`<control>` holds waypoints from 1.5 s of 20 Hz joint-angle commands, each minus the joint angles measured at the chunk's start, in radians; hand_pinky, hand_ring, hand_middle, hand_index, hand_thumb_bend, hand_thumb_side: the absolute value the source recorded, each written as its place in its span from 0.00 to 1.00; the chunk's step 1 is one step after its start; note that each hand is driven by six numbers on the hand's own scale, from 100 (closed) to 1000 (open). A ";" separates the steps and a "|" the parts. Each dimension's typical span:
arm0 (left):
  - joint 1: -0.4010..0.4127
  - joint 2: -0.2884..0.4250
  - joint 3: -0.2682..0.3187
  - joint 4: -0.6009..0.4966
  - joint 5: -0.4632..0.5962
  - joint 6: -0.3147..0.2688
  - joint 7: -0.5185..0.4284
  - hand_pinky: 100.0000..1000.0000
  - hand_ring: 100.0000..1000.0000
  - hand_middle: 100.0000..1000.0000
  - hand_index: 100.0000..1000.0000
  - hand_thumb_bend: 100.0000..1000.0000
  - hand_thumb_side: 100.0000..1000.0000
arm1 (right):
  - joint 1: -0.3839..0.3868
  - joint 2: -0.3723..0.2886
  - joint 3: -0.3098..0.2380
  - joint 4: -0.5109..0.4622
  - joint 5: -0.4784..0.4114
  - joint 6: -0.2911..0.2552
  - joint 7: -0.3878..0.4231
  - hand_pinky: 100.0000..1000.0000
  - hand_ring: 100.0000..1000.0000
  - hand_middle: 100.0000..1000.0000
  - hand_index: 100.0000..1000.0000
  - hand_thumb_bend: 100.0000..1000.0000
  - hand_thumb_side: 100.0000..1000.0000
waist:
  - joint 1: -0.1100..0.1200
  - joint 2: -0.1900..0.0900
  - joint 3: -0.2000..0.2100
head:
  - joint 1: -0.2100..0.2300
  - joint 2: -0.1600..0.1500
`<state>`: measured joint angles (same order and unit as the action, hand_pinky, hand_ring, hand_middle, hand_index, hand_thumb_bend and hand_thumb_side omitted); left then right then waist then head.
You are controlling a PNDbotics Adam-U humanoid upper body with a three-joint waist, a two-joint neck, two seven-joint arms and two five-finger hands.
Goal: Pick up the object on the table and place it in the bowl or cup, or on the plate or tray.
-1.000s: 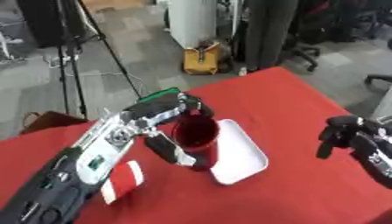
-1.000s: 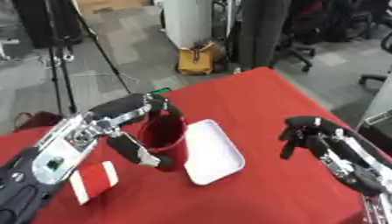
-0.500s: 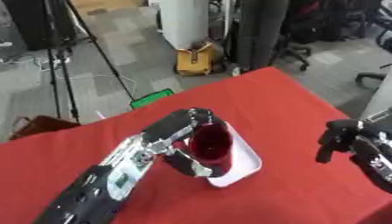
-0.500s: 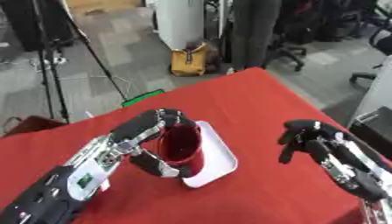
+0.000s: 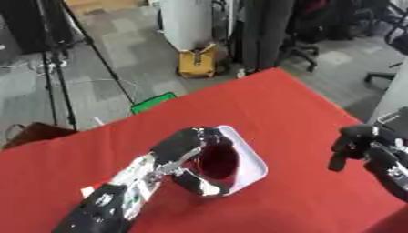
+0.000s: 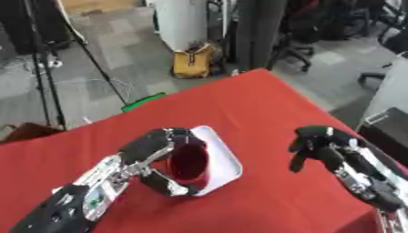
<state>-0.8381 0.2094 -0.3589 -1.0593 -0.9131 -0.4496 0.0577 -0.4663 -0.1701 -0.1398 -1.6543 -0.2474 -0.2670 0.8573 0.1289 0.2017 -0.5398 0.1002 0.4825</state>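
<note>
A dark red cup [image 5: 217, 162] stands upright over the white rectangular tray [image 5: 248, 156] near the middle of the red table. My left hand [image 5: 181, 157] reaches in from the lower left, its fingers and thumb curled round the cup's side. Whether the cup's base touches the tray is hidden by the hand. My right hand [image 6: 317, 147] hovers at the right above the table, fingers curled downward, holding nothing.
The red table [image 5: 295, 109] ends at a far edge running diagonally from left to upper right. Beyond it on the floor stand a yellow box [image 5: 197, 63], a white cylinder [image 5: 185, 22] and a tripod [image 5: 60, 77]. A green strip [image 5: 151, 102] lies near the edge.
My left hand has carried the red cup rightward onto the tray. The camera view has shifted, so the table sits differently in the picture. The right hand has stayed put.
</note>
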 commanded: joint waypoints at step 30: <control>-0.028 0.049 0.082 0.058 -0.252 0.110 0.119 0.73 0.76 0.80 0.86 0.91 0.76 | -0.011 -0.012 -0.001 -0.022 -0.010 -0.053 0.050 0.49 0.46 0.60 0.83 0.00 0.54 | -0.008 -0.008 -0.004 | -0.011 -0.020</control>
<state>-0.8516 0.2381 -0.2898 -0.9984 -1.1462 -0.3393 0.1923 -0.4661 -0.1703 -0.1354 -1.6564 -0.2476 -0.2674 0.8570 0.1335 0.2055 -0.5455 0.0931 0.4735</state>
